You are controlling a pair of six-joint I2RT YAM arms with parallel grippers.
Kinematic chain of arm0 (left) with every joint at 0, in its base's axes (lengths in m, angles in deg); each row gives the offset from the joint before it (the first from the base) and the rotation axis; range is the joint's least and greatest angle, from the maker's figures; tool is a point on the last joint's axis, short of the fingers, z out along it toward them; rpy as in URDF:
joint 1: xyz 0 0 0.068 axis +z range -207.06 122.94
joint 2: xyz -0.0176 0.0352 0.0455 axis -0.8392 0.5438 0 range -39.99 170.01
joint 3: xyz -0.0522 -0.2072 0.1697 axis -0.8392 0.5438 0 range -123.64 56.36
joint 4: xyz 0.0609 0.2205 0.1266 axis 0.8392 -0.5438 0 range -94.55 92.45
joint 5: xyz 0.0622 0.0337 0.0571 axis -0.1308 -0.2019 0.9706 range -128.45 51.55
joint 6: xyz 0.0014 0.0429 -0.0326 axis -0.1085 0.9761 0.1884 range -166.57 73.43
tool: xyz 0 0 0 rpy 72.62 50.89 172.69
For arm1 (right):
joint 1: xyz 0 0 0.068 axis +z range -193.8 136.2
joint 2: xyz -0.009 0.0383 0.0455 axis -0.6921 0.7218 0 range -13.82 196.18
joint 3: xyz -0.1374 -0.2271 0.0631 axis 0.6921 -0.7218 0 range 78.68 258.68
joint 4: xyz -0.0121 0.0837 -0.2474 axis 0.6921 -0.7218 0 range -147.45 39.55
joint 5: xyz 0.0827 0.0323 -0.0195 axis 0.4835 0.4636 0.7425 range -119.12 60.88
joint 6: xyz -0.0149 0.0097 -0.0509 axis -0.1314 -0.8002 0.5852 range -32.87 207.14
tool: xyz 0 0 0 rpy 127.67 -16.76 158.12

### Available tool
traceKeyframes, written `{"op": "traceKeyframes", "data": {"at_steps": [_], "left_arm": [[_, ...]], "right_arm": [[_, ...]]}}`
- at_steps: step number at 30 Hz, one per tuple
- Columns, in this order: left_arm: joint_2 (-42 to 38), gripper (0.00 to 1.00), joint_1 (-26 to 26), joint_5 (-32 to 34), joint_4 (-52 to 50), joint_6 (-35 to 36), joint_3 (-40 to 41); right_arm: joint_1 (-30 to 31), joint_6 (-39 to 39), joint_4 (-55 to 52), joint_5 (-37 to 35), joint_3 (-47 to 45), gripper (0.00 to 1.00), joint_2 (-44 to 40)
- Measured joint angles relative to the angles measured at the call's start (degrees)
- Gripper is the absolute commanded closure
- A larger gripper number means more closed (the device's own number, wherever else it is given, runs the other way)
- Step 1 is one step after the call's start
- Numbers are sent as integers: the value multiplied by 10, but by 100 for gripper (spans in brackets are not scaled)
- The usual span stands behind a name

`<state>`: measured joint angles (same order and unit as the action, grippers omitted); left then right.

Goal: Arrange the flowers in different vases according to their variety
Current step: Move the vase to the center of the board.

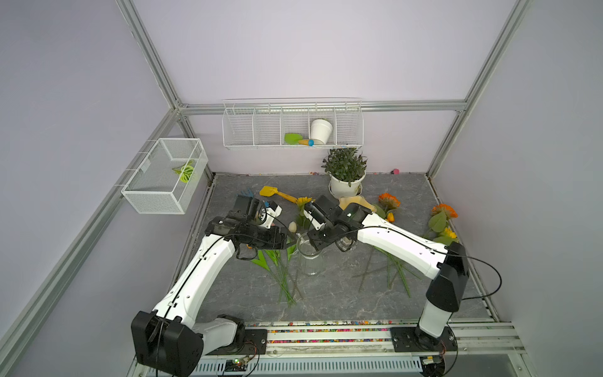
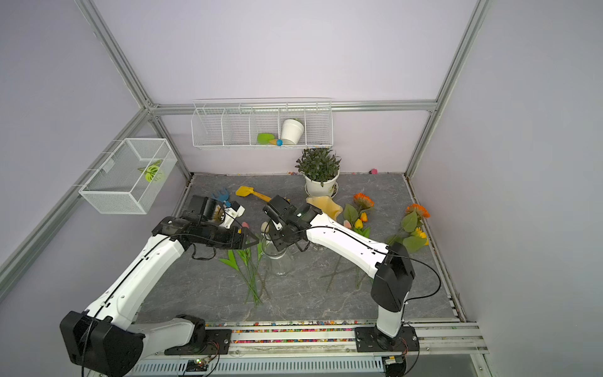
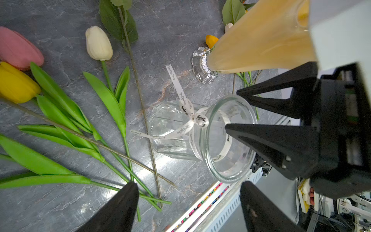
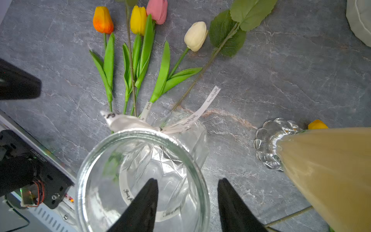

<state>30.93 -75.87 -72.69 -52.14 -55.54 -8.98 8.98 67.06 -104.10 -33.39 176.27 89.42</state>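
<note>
**Right end effector [image 4: 188,179] straddles the clear glass vase [image 3: 170,128]; left end effector [image 3: 189,183] hangs released, empty.**
The faceted vase stands mid-tabletop [image 4: 281,70] on grey veined stone. A white satin ribbon [image 3: 180,130] is bowed at its neck, its black script unreadable. The right jaws are unclenched, one finger inside the round mouth and one outside. Waxy tulips [image 4: 195,36] with smooth leaves lie at 9 o'clock. The pale-yellow vase [image 3: 261,44], on a scalloped clear foot, stands at 2 o'clock.
</note>
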Motion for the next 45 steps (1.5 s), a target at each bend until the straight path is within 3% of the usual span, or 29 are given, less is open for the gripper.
{"op": "traceKeyframes", "data": {"at_steps": [12,15,34,37,43,45], "left_arm": [[40,20,-37,-3,18,-4,0],[43,25,-38,-4,21,-7,0],[105,43,-54,-9,47,-17,7],[122,54,-56,-17,53,-19,3],[131,98,-52,12,54,-56,-28],[139,100,-53,28,60,-59,-31]], "right_arm": [[0,17,-27,-2,46,86,47],[3,16,-26,9,62,92,49],[-19,26,-27,23,78,100,64],[-28,30,-25,36,88,100,73],[-34,21,-35,46,104,100,82],[-30,14,-28,36,112,100,82]]}}
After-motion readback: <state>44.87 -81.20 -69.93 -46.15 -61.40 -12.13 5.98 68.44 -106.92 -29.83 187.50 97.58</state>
